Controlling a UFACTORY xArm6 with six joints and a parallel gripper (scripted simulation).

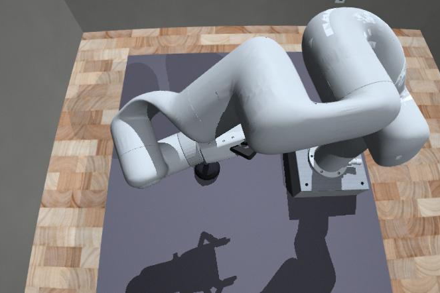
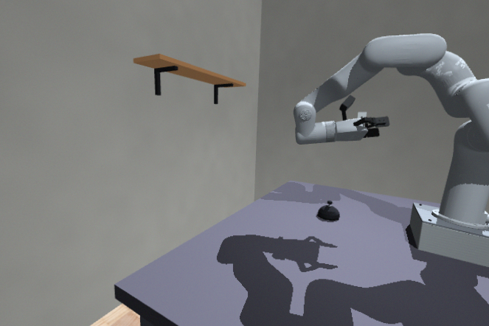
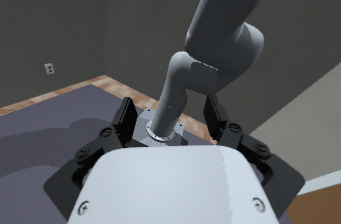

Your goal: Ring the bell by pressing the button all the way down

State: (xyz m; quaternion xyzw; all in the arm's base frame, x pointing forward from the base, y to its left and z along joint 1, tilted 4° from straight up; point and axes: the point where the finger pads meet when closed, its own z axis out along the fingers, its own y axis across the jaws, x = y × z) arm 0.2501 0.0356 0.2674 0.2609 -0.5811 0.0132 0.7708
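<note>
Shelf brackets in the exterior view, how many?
2. Both black, under the wooden shelf on the left wall: one bracket near its left end, the other bracket near its right end. None looks hidden.

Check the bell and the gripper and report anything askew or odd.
Nothing stands out. The bell stands upright on the table, button on top. The gripper hangs open high above the table, pointing sideways toward the arm's base, touching nothing.
</note>
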